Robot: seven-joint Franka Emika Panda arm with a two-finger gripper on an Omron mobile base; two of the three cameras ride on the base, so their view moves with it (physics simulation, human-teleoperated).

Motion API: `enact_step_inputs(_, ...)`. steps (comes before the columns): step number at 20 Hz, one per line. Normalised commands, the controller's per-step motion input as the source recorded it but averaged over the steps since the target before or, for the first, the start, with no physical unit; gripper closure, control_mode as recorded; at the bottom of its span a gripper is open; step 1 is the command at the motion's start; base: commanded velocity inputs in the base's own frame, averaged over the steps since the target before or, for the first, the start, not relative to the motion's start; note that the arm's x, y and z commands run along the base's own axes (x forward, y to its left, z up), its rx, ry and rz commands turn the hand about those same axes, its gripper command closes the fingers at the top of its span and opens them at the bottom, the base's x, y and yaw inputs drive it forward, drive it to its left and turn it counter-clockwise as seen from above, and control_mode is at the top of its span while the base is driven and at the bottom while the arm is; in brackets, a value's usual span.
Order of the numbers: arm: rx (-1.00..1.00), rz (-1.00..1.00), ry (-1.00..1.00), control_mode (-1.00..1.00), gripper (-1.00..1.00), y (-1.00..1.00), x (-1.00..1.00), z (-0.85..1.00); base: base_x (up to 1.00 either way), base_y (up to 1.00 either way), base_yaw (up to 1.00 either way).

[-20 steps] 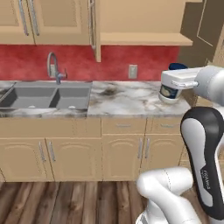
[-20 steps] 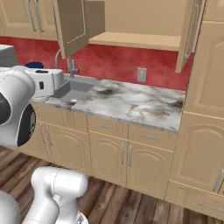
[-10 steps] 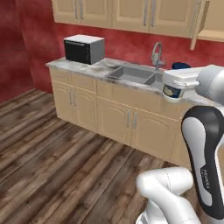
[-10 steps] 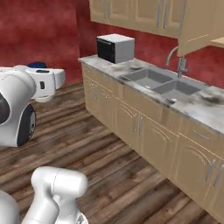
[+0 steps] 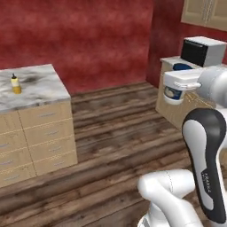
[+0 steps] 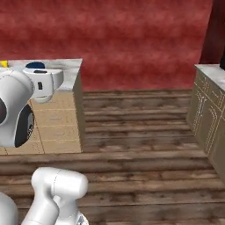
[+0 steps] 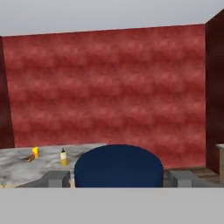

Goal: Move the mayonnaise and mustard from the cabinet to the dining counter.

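Note:
The mayonnaise (image 5: 172,93), a squat white jar with a dark blue lid (image 7: 118,166), sits between my gripper's (image 5: 178,84) fingers, held up at chest height. In the hand view the gripper (image 7: 118,180) is shut on it, with a fingertip on each side of the lid. The mustard (image 5: 16,84) stands upright on the dining counter (image 5: 42,91), a marble slab over wooden drawers, well to the left of the jar. From the hand, the mustard (image 7: 64,157) shows beyond the lid on the dining counter (image 7: 15,168). The cabinet is out of view.
A small yellow-capped tube (image 7: 33,153) lies on the counter left of the mustard. A microwave (image 5: 201,51) sits on a side counter (image 5: 170,95) behind the arm, under tan wall doors (image 5: 206,12). Wooden floor (image 6: 140,127) lies between the two counters, before a red wall.
The base has turned, so the views swung from the sink counter past the microwave to the dining counter. The jar stays in my gripper, in the same place relative to the arm.

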Motion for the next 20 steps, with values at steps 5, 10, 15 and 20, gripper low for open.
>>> enact_step_inputs(5, 0.0, 0.0, 0.0, 1.0, 1.0, 0.0, 0.0, 0.0, 0.63, 0.0, 0.39)
enact_step_inputs(10, 0.0, 0.0, 0.0, 1.0, 1.0, 0.0, 0.0, 0.0, 0.49, 0.0, 0.21)
enact_step_inputs(15, 0.0, 0.0, 0.0, 1.0, 1.0, 0.0, 0.0, 0.0, 0.49, 0.0, 0.13)
enact_step_inputs(20, 0.0, 0.0, 0.0, 1.0, 1.0, 0.0, 0.0, 0.0, 0.73, 0.15, 0.01)
